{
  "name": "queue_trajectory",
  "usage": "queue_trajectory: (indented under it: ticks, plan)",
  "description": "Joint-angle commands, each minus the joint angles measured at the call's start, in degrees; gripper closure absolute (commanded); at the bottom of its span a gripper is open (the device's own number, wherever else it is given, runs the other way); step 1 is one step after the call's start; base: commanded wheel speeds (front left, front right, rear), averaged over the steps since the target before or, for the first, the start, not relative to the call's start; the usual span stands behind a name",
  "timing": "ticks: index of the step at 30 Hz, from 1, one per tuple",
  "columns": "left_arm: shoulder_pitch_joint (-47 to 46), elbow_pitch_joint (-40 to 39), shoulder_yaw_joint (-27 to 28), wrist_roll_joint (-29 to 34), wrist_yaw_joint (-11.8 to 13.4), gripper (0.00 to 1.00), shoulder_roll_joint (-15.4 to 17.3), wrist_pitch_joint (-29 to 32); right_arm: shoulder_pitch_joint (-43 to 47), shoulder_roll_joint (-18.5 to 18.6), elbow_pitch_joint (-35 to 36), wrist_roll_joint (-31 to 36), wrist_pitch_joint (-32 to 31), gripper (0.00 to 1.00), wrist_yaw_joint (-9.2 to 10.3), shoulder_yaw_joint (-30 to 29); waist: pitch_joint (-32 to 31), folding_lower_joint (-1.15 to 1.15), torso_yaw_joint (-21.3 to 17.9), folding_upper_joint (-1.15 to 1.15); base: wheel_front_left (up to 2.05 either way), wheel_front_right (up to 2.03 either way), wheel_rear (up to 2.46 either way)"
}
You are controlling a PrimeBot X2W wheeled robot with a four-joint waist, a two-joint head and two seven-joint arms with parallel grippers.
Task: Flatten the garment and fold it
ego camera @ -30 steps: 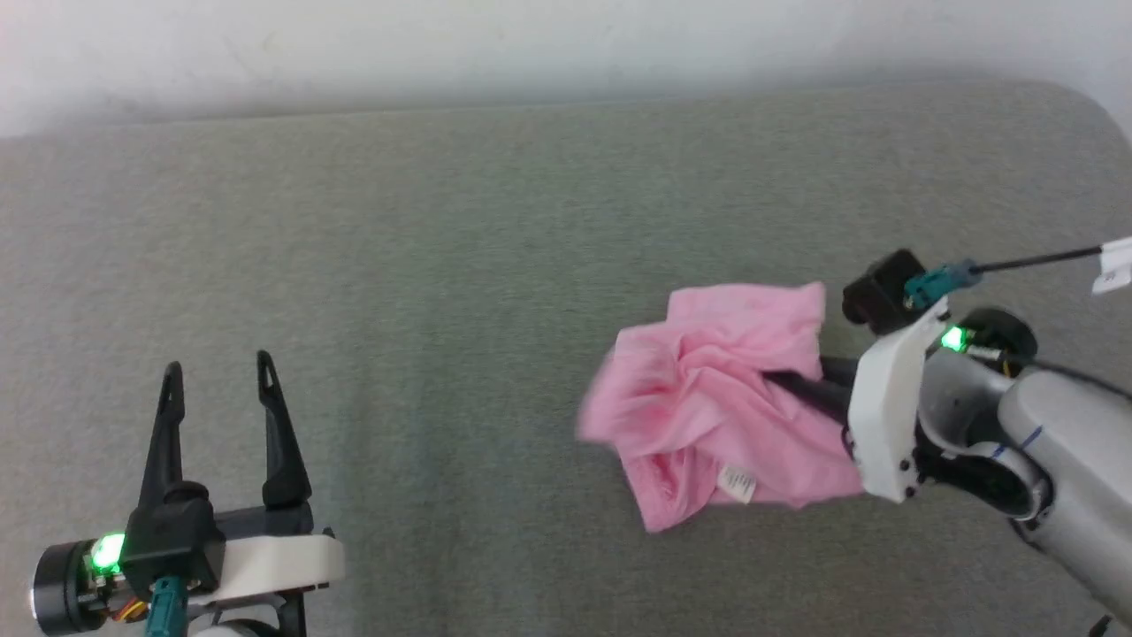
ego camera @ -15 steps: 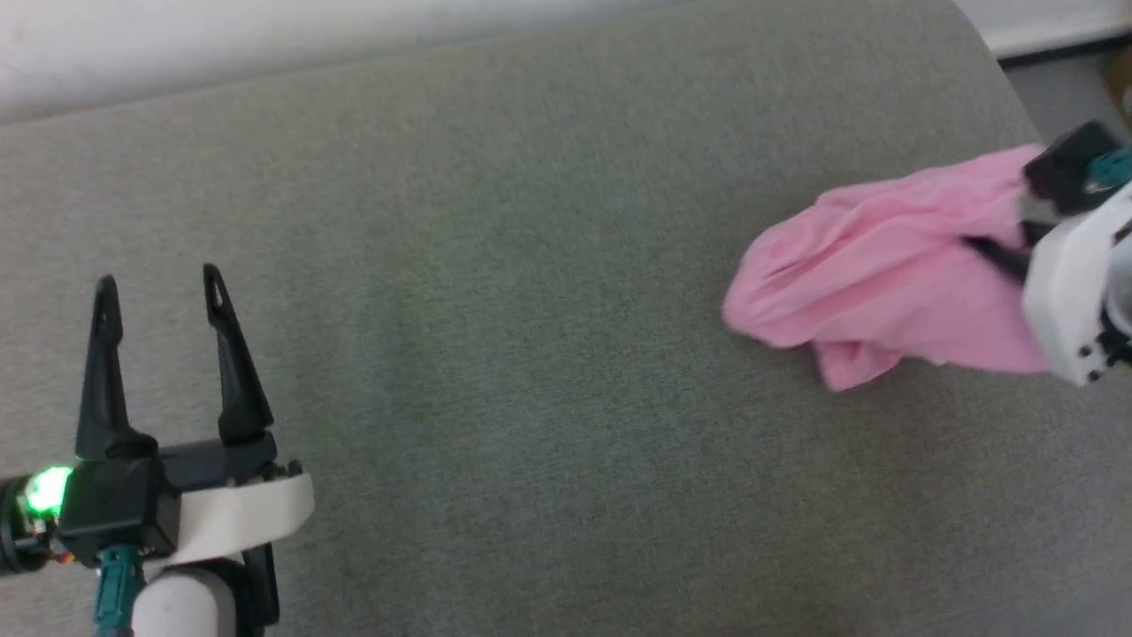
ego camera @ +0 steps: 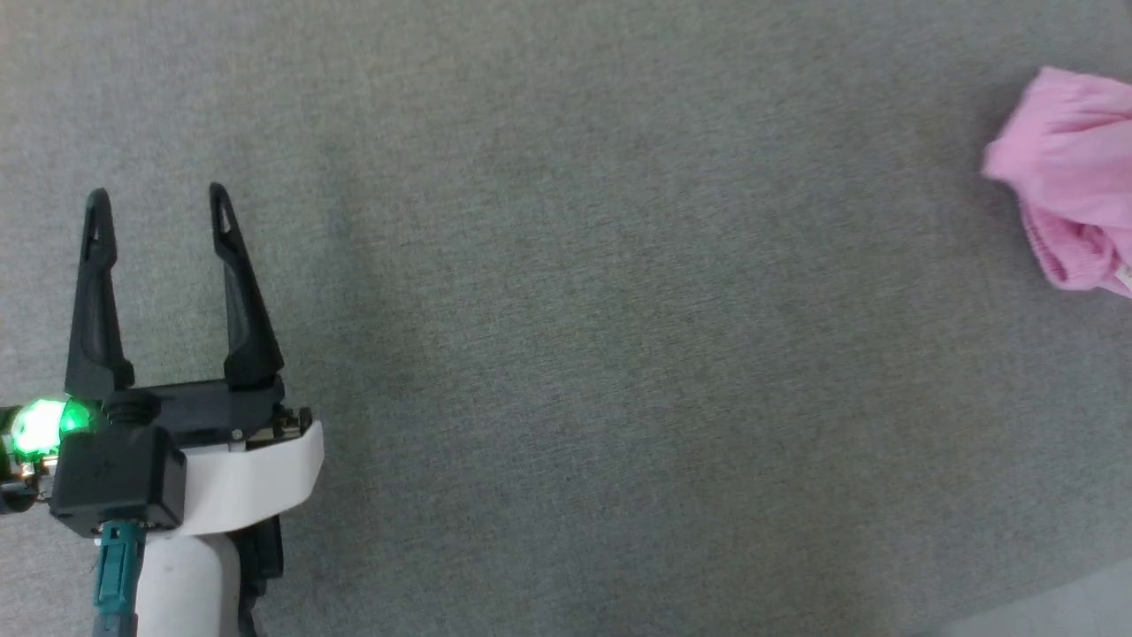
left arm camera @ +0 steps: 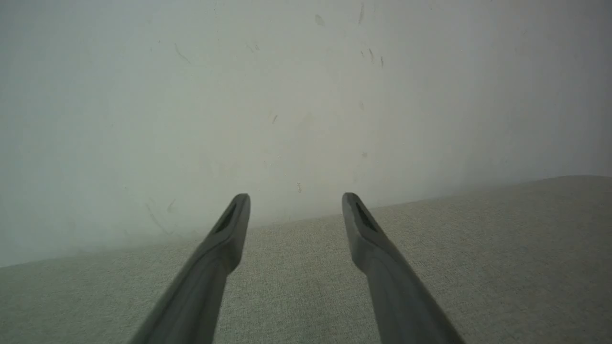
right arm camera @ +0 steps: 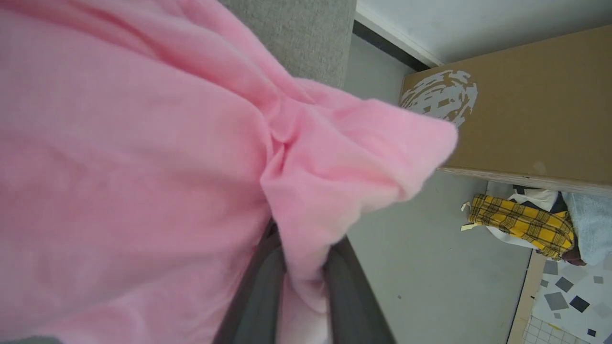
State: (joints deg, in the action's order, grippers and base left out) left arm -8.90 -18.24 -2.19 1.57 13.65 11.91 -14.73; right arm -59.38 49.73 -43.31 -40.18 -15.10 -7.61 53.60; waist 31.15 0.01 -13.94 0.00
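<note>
Grey woven surface [ego camera: 566,354]; right end effector [right arm camera: 302,272] pinching bunched pink garment [right arm camera: 119,143].

A grey-green fabric-covered counter [ego camera: 566,354] meets a scuffed white wall [left arm camera: 287,95]. Beyond its edge lie grey floor [right arm camera: 430,267], a brown printed cardboard box [right arm camera: 526,119] and crumpled yellow plaid cloth [right arm camera: 521,224].

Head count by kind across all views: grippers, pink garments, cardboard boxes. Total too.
Grippers: 2, the left gripper and the right gripper
Pink garments: 1, the garment
Cardboard boxes: 1, the cardboard box
Total: 4
</note>
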Motion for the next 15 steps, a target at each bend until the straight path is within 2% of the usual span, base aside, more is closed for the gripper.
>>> queue_trajectory:
  ticks: [1, 5, 6, 7, 8, 9, 14, 15]
  plan:
    - [-1.16, -0.47, -0.43, 0.43, 0.73, 0.00, 0.56, -0.27, 0.41, -1.96, -2.26, -0.67, -0.21, 1.00, 0.12, 0.32, 2.39, -0.01, 1.37, 0.00, 0.00, 0.00, 0.00]
    - [-1.25, -0.02, -1.04, 0.04, 1.57, 0.00, 0.90, -0.27, 1.99, -4.91, -5.76, -2.83, 0.51, 1.00, 0.12, 0.75, 1.57, -0.01, 1.56, 0.00, 0.00, 0.00, 0.00]
    - [-1.15, 0.19, -1.17, -0.09, 1.74, 0.00, 0.96, -0.27, 2.02, -5.51, -6.65, -3.03, 1.66, 0.96, 0.12, 0.51, 1.06, -0.01, 1.58, 0.00, 0.00, 0.00, 0.00]
    - [-1.02, 0.40, -1.25, -0.24, 1.91, 0.00, 1.02, -0.27, 2.14, -6.19, -7.73, -3.65, 2.60, 0.52, 0.12, 0.01, 0.43, -0.01, 1.61, 0.00, 0.00, 0.00, 0.00]
    - [-1.02, 0.40, -1.25, -0.24, 1.91, 0.00, 1.02, -0.27, 2.14, -6.19, -7.73, -3.65, 2.60, 0.52, 0.12, 0.01, 0.43, -0.01, 1.61, 0.00, 0.00, 0.00, 0.00]
    - [-0.90, 0.62, -1.35, -0.37, 2.04, 0.00, 1.09, -0.27, 2.25, -6.82, -8.77, -4.45, 3.47, 0.00, 0.12, -0.62, -0.39, -0.01, 1.70, 0.00, 0.00, 0.00, 0.00]
    - [1.21, 2.28, -1.58, -1.36, 2.59, 0.00, 1.13, -0.27, 2.14, -6.45, -11.34, -4.99, 7.91, 0.00, 0.12, -1.23, -6.80, -0.01, 2.50, 0.00, 0.00, 0.00, 0.00]
    - [2.69, 3.15, -1.39, -1.92, 2.65, 0.00, 1.02, -0.27, 1.69, -5.74, -11.49, -5.92, 10.65, 0.00, 0.12, -2.50, -9.68, -0.01, 2.84, 0.00, 0.00, 0.00, 0.00]
